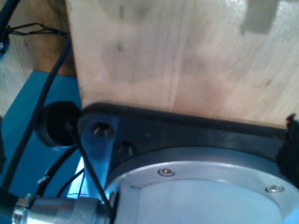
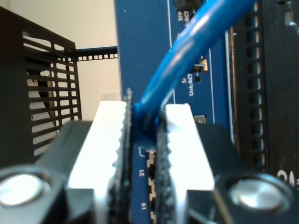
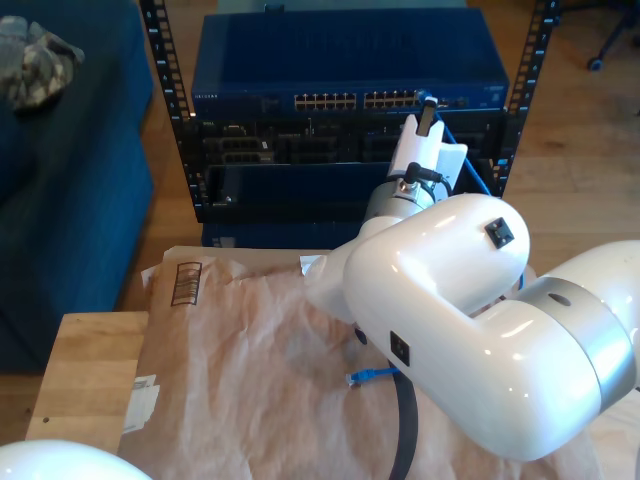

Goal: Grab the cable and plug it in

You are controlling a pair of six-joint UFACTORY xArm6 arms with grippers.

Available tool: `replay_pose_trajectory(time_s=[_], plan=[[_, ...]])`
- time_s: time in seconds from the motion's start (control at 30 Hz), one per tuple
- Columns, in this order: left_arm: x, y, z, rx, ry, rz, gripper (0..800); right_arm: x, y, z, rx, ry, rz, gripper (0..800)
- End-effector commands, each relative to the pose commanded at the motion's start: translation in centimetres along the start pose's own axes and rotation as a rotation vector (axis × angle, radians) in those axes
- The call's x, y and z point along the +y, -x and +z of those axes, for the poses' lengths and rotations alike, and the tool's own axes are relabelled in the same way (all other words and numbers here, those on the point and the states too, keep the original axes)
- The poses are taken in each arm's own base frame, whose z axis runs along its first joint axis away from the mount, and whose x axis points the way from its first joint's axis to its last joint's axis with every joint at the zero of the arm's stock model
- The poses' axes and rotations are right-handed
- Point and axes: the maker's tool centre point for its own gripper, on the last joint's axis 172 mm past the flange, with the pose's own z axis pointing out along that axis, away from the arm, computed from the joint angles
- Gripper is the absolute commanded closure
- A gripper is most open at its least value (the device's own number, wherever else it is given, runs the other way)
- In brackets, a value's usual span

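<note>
The cable is thin and bright blue. My second gripper is shut on it, with the cable pinched between the white serrated fingers. Its tips sit right at the blue switch, by the ports marked 21 and 19. In the exterior view, my second gripper reaches the right-hand end of the port row on the switch. The cable drops behind the arm, and its free plug end lies on the brown paper.
The switch sits in a black rack above darker units. Brown paper covers a wooden table. A white arm part shows at the exterior view's lower left. The first wrist view looks at a wooden board, a round metal base and black cables.
</note>
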Motion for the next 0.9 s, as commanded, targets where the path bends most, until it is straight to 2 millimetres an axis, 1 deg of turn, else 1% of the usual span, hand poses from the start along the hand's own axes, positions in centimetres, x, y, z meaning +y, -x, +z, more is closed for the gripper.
replay_pose_trajectory(time_s=[0.13, 0.23, 0.7, 0.83, 0.9], plan=[[0.0, 0.0, 0.0, 0.0, 0.0, 0.0, 0, 0.0, 0.1, 0.0, -0.002, 0.002, 0.0, 800], [0.0, 0.0, 0.0, 0.0, 0.0, 0.0, 0, 0.4, 0.2, 0.0, -0.007, 0.014, 0.0, 800], [0.0, 0.0, 0.0, 0.0, 0.0, 0.0, 0, 0.2, 0.8, -0.1, -0.021, 0.009, -0.001, 800], [0.0, 0.0, 0.0, 0.0, 0.0, 0.0, 0, -0.5, 1.1, 0.3, -0.02, -0.005, 0.015, 800], [0.0, 0.0, 0.0, 0.0, 0.0, 0.0, 0, -0.2, 1.5, 0.6, -0.027, 0.002, 0.019, 800]])
